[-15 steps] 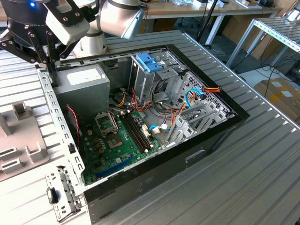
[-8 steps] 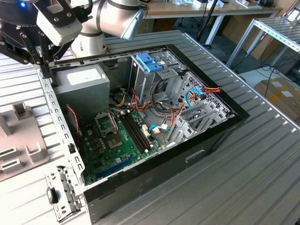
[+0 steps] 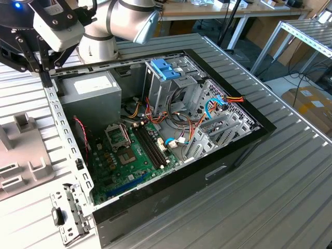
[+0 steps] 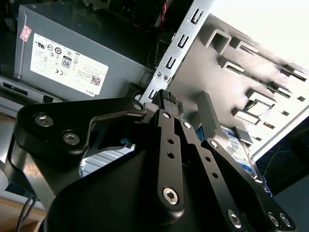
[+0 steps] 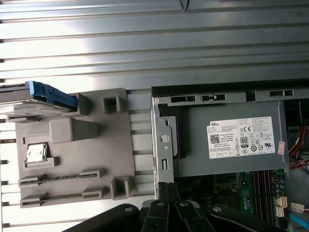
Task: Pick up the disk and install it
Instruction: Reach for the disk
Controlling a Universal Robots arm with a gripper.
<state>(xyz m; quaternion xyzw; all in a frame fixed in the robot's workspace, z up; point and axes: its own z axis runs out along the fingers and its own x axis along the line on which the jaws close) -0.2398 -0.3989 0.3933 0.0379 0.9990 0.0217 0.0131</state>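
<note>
Black gripper (image 4: 166, 99) links loom closest in the second wrist view; the gripper is fully shut. Just behind them lies the disk (image 4: 237, 151), its white label crossed by a blue band. It rests on the grey moulded holder (image 5: 72, 154), which sits on the ribbed surface (image 3: 290, 181) beside the open computer case (image 3: 233, 155). Inside the case, the grey power-supply box (image 5: 227, 166) carries a white sticker (image 5: 244, 137) with black print, marks and barcodes.
</note>
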